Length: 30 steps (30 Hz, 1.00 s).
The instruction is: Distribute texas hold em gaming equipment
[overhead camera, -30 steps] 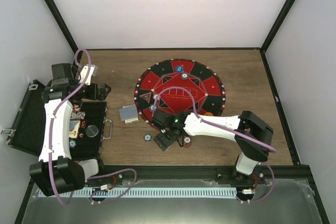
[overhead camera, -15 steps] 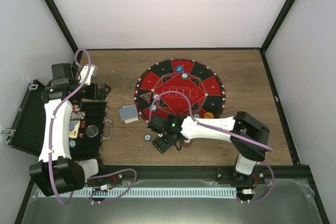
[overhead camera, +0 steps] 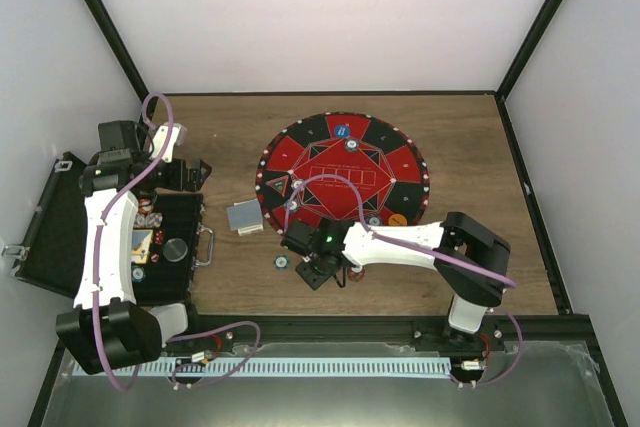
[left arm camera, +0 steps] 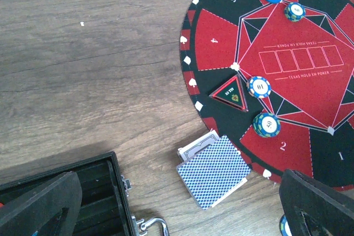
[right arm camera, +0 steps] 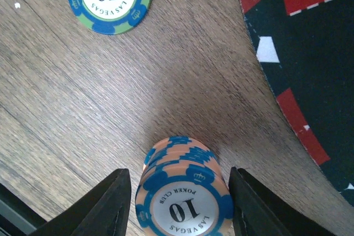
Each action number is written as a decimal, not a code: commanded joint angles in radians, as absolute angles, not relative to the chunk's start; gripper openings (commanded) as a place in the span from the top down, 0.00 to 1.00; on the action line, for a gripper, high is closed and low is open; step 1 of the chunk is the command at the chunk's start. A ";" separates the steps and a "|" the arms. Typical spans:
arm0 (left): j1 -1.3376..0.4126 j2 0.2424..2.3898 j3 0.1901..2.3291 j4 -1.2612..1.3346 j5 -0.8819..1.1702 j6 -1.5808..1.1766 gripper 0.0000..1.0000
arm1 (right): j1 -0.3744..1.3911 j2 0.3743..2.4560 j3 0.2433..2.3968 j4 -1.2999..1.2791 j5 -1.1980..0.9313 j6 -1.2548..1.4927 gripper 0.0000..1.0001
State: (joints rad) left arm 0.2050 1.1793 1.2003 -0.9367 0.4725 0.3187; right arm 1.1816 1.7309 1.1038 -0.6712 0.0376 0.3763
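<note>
Right claw straddles the chip stack, maybe touching, grip unclear; left claw gapes wide

This is a robotics lab's test cell, not a games room. Plain white walls held in black frame struts box in a wood-grain worktop on three sides. Two white-and-black robot arms, the left arm and the right arm, are bolted at its near edge, trailing lilac cables. Below them runs a metal sill with a slotted cable duct. The round poker mat and the playing cards lie inside this enclosure.
</note>
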 commanded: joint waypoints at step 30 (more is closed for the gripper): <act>0.212 1.164 1.208 -0.937 0.463 0.331 0.00 | 1.191 1.713 1.168 -0.730 0.075 0.368 0.88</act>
State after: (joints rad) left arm 0.2050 1.1793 1.2003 -0.9367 0.4629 0.3195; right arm 1.1816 1.7309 1.1133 -0.7029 0.0563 0.3744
